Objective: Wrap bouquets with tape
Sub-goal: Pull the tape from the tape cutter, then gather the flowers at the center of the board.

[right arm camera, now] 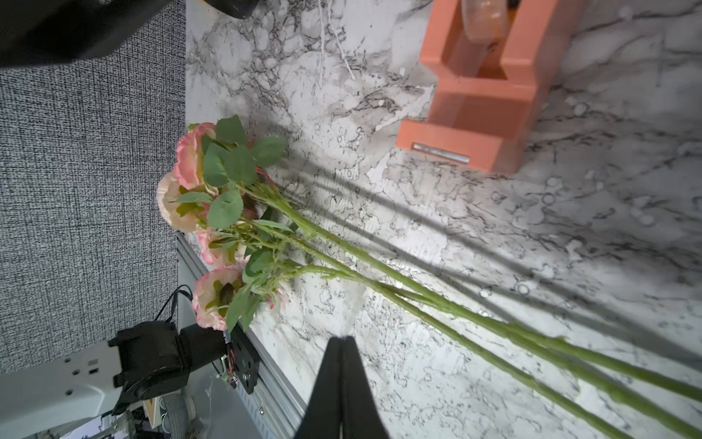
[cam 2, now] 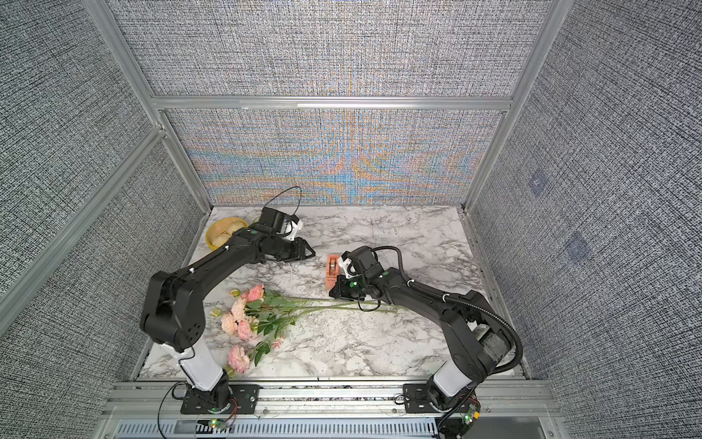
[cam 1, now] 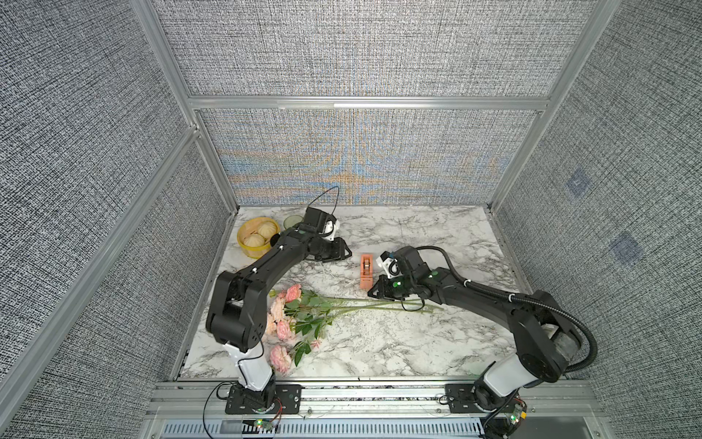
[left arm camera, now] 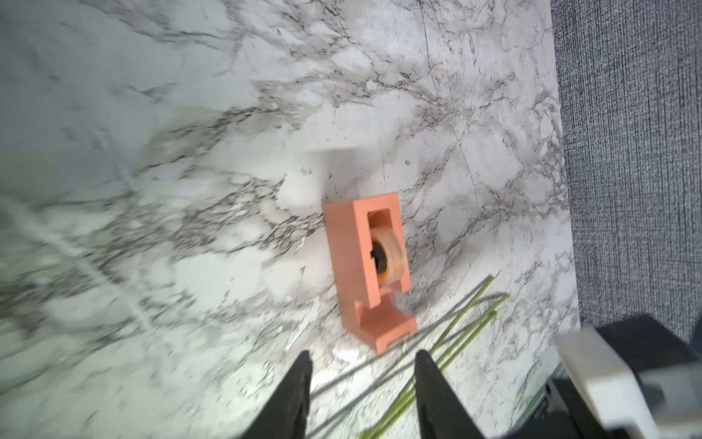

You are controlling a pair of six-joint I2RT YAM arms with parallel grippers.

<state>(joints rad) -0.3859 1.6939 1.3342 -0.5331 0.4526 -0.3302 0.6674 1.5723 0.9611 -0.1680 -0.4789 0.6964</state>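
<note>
left claw (left arm camera: 361,355) jaws apart, empty | right claw (right arm camera: 342,338) closed, holding a thin clear strip of tape | risk: unheld orange rectangular tape dispenser (left arm camera: 353,266) may slide; loose pink-flower green-stem bouquet (cam 1: 304,308) may splay

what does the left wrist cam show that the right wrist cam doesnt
Only left wrist: the left claw, open and empty, and the cut ends of the stems. Only right wrist: the shut right claw, the pink blooms with leaves, and a metal cutter strip. Both: the orange tape dispenser, the stems, the marble table.
</note>
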